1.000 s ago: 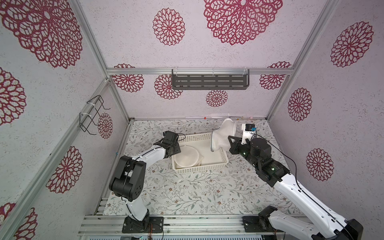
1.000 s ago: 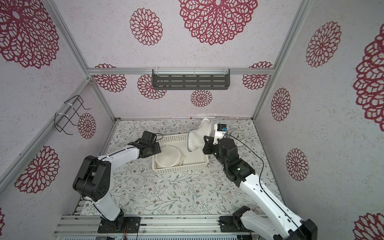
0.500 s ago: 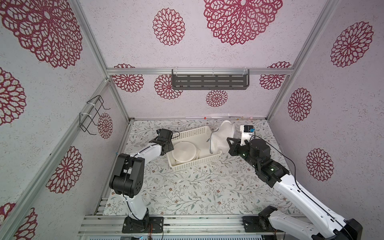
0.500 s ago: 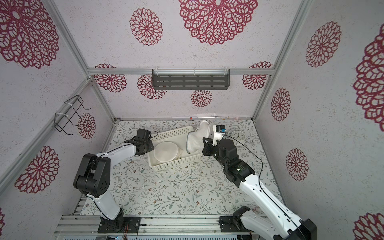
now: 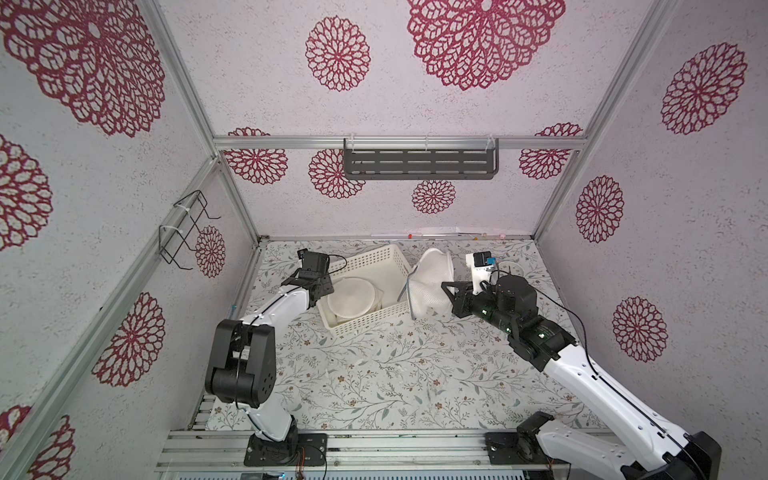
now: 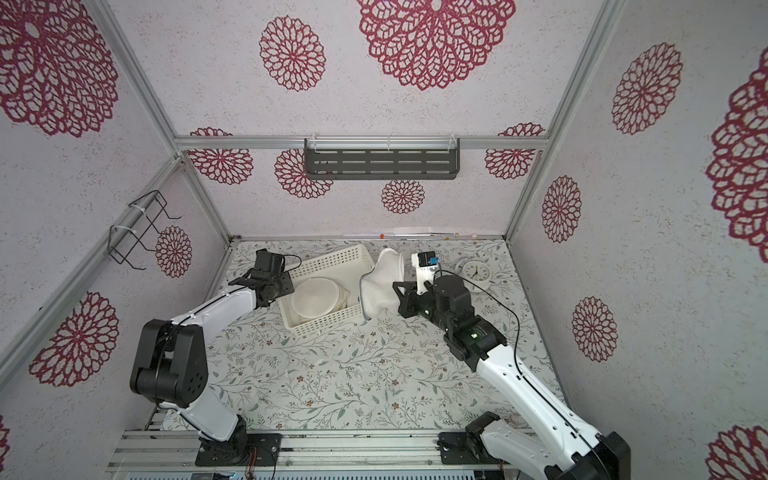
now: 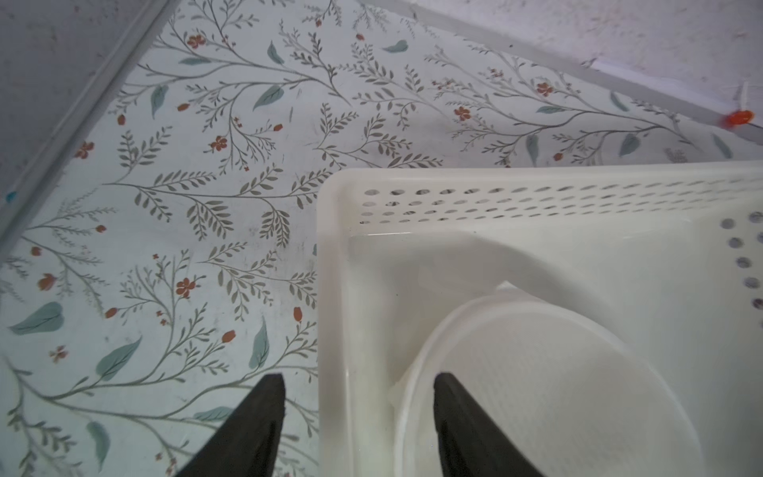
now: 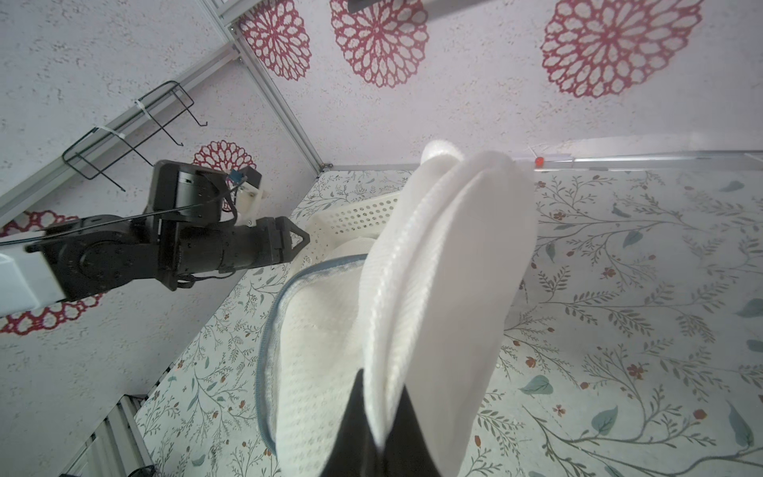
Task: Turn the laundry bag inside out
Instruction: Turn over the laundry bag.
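Our left pincer (image 7: pixel 357 378) had let go of the basket (image 5: pixel 361 264) it had swung round, jaws parted astride its rim, while our right pincer (image 8: pixel 382 398) stayed clamped on the laundry bag (image 5: pixel 430 282), now clear of the basket over the tabletop (image 5: pixel 374 374), which we judged freed it for turning.

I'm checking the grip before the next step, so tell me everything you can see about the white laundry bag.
The laundry bag is white mesh with a grey-blue zipper edge round its opening, folded into soft bunched layers. The right gripper is shut on a fold, holding it up beside the basket. Whether its lower end touches the table is unclear.
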You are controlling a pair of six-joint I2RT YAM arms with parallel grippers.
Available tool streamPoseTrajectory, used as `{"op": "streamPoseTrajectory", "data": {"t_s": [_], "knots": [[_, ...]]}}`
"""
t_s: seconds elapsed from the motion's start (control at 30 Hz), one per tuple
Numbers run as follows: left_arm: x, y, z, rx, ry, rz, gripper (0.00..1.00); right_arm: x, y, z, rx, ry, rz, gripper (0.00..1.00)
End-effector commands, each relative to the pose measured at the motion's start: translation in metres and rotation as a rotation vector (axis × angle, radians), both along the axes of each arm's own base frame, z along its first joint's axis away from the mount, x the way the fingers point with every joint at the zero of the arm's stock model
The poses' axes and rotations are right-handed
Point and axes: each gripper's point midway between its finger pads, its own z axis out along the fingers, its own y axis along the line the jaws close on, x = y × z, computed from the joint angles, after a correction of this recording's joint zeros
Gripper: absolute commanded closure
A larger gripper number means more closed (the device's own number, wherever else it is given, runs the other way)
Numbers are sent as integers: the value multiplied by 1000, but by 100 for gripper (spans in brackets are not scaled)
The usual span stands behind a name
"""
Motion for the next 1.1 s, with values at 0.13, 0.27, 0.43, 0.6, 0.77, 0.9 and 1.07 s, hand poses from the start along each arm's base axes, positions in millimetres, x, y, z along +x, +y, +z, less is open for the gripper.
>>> {"op": "streamPoseTrajectory", "data": {"t_s": [0.13,0.27,0.43,0.6,0.77,0.9,1.07], "knots": [[-29,-69,125,66,-394,-310,16,-15,0,25,5,-73,60,100],[-65,-109,163,29,-610,-579,10,-26,-6,35,-1,-107,66,100],[-109,-143,169,77,-735,-899,10,-35,-16,38,-36,-128,50,100],[-147,-168,156,180,-798,-1170,9,-42,-17,43,-49,-133,71,100],[-178,-188,149,232,-837,-1337,5,-52,0,38,-55,-100,194,100],[-192,-198,132,283,-781,-1434,2,-63,18,30,-64,-63,316,100],[-189,-201,126,331,-773,-1439,1,-74,42,18,-99,-31,451,100]]}}
